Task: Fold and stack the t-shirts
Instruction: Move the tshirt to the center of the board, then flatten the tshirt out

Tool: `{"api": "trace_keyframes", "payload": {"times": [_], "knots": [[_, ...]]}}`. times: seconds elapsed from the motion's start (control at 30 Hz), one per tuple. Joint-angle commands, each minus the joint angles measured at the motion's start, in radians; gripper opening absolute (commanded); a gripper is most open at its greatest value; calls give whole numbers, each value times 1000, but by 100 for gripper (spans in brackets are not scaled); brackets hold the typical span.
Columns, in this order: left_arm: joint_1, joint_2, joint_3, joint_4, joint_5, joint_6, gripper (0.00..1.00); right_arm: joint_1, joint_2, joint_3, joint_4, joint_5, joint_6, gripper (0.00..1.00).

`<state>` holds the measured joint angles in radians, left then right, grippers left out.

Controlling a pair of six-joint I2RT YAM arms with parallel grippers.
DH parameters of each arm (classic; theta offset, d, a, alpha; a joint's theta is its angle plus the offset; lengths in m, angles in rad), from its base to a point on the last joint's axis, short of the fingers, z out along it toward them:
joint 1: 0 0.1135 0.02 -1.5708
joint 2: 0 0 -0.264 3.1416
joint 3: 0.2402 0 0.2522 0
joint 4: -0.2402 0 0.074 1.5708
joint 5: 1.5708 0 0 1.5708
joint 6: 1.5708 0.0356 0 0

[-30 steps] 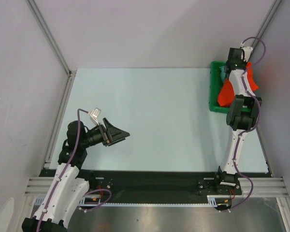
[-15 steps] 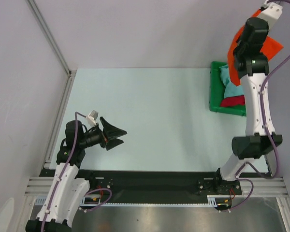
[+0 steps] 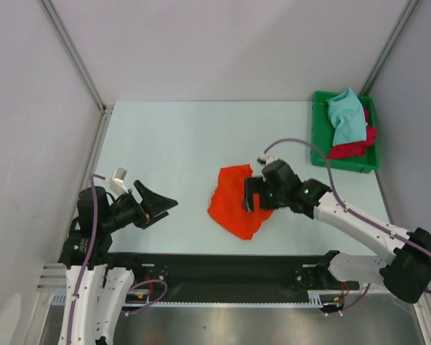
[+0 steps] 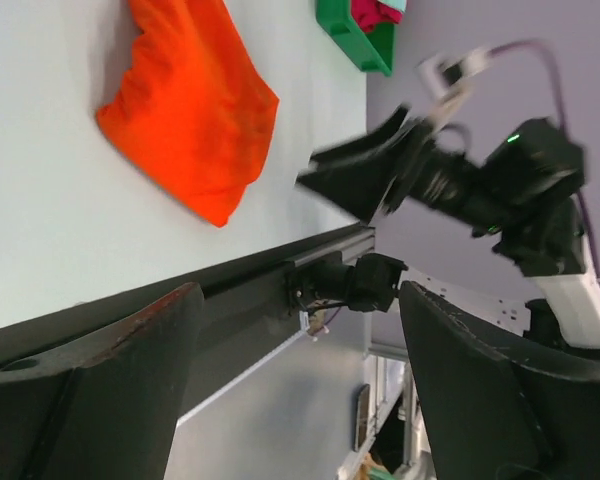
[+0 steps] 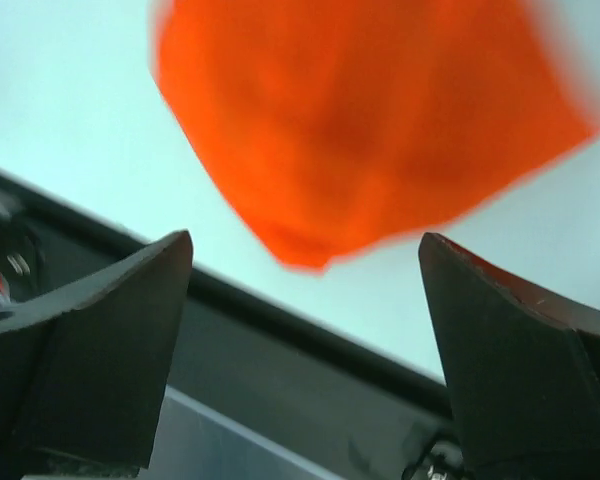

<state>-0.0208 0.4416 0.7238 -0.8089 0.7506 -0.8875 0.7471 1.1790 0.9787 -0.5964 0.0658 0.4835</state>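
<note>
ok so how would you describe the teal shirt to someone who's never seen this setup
Find the green tray at the far right corner of the table. Two t-shirts are bunched inside; the light teal t-shirt lies on top, over the crimson t-shirt. It is the only pale blue-green cloth; the orange t-shirt lies mid-table.

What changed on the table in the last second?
The right pincer lifted the orange shirt out of the green tray, brought it to the middle of the table and let go; its jaws stand open. The left pincer drew back a little, open. The teal shirt and red shirt stayed in the tray.
</note>
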Motion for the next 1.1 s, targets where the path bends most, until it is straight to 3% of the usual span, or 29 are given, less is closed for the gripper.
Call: {"api": "trace_keyframes", "payload": {"times": [0.0,0.17,0.27,0.33,0.37,0.4,0.43,0.47,0.6,0.73,0.93,1.07], "knots": [[5,35,88,-122,-108,146,85,21,-157,-148,9,-207,171,100],[-63,72,28,3,-138,102,77,14,-288,-207,-63,-68,164,100],[-209,143,-18,115,-225,46,73,-86,-295,-216,-46,-107,106,100],[-368,257,-34,213,-287,12,71,-212,-279,-228,-36,-186,109,83],[-417,313,-27,237,-343,13,70,-254,-272,-238,-23,-223,112,68],[-488,365,0,260,-362,44,71,-309,-254,-267,10,-312,109,45],[-505,414,15,276,-372,68,70,-352,-245,-284,32,-361,109,42],[-513,528,34,305,-375,94,70,-430,-231,-304,62,-406,110,41],[-515,780,142,384,-344,244,68,-558,-87,-331,162,-612,95,66],[-515,1003,319,364,-361,372,66,-592,89,-278,155,-644,26,69],[-513,1308,586,353,-472,487,84,-621,228,-247,187,-656,3,68],[-501,1475,724,333,-516,513,83,-621,278,-235,199,-640,-3,66]]}}
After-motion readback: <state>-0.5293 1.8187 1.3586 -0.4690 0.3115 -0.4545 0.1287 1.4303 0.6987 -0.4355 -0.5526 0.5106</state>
